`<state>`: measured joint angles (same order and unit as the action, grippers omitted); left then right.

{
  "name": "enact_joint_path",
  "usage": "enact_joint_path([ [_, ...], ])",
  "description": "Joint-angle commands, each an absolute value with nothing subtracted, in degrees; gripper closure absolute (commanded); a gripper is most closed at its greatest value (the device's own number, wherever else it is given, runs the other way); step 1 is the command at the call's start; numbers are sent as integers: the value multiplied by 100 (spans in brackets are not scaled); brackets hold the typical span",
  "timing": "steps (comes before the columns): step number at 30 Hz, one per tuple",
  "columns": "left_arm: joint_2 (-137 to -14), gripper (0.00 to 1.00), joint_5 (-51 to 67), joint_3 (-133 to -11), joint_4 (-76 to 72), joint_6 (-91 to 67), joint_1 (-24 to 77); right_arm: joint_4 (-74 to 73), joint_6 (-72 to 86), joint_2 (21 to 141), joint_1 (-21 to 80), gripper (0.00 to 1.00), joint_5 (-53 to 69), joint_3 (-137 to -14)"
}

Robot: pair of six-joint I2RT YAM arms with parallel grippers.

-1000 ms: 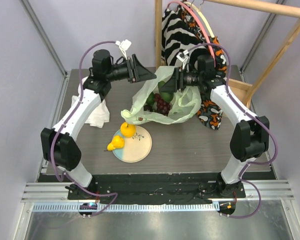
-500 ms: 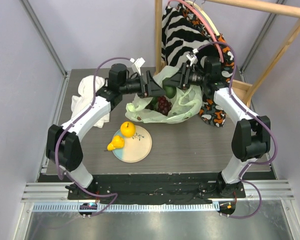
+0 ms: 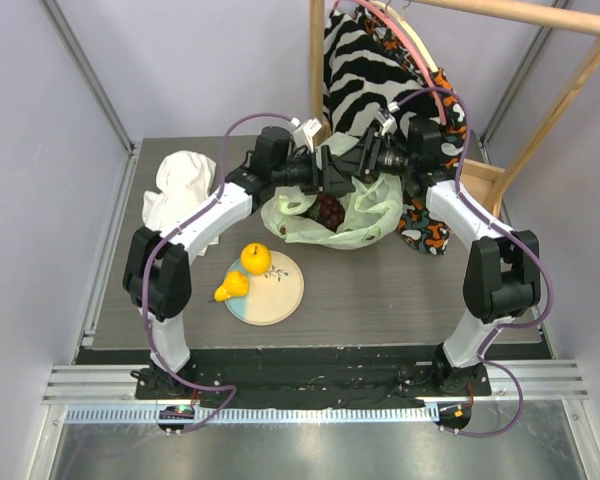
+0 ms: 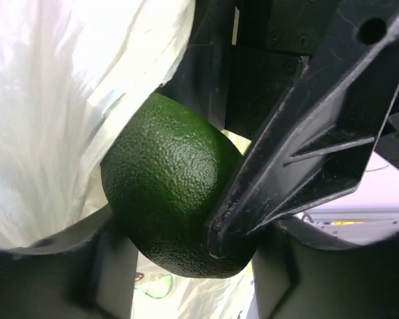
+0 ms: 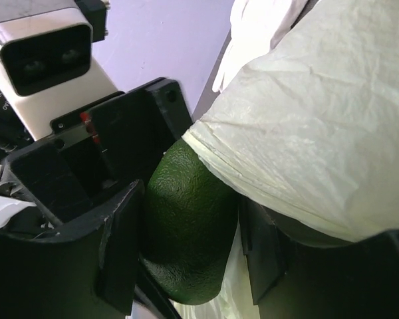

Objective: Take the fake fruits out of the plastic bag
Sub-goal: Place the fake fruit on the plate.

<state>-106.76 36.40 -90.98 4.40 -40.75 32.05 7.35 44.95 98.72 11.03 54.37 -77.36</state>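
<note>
The fingers (image 4: 110,269) of the left gripper (image 4: 189,269) stand apart on either side of a green avocado (image 4: 166,179) at the mouth of the plastic bag (image 3: 345,228), at 12 o'clock on the table (image 3: 380,290). One finger of the right gripper (image 5: 189,266) touches the fruit's 4 o'clock side in the left wrist view, and that gripper is pinching the avocado. We judge the avocado light, rigid and rounded with a pebbled skin, so we would take it across its widest middle, keeping the thin, limp film out of the pinch.
</note>
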Motion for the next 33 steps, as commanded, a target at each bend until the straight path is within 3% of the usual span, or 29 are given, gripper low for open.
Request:
enact_joint_path([
  [1, -10503, 71, 3497, -9264, 307, -3684, 3155, 861, 4869, 9624, 1046, 43, 5546, -7682],
  [3, -10363, 96, 3673, -9246, 675, -3438, 3164, 861, 4695, 9659, 1002, 38, 5528, -7717],
  [4, -10284, 99, 3813, -9229, 790, -3254, 3155, 861, 4641, 9685, 967, 33, 5485, -7743],
  [8, -9566, 100, 5217, -9001, 1946, -1948, 3155, 809, 4535, 9931, 800, 27, 5370, -7936],
  [11, -9124, 100, 5440, -8894, 3446, -510, 3164, 791, 4395, 10028, 738, 21, 5370, -8033],
  [17, -8684, 100, 4818, -9246, 7286, 2694, 3234, 659, 4176, 10151, 703, 20, 5370, -8060],
  [19, -8605, 100, 4075, -8924, 7969, 3864, 3478, 607, 4114, 10151, 703, 20, 5379, -8042],
  [25, -8455, 100, 2981, -7771, 7613, 3702, 3726, 536, 3973, 10099, 703, 20, 5335, -7937],
  [33, -9368, 97, 977, -7523, 6531, 3060, 3964, 396, 3823, 9923, 703, 19, 5344, -7849],
])
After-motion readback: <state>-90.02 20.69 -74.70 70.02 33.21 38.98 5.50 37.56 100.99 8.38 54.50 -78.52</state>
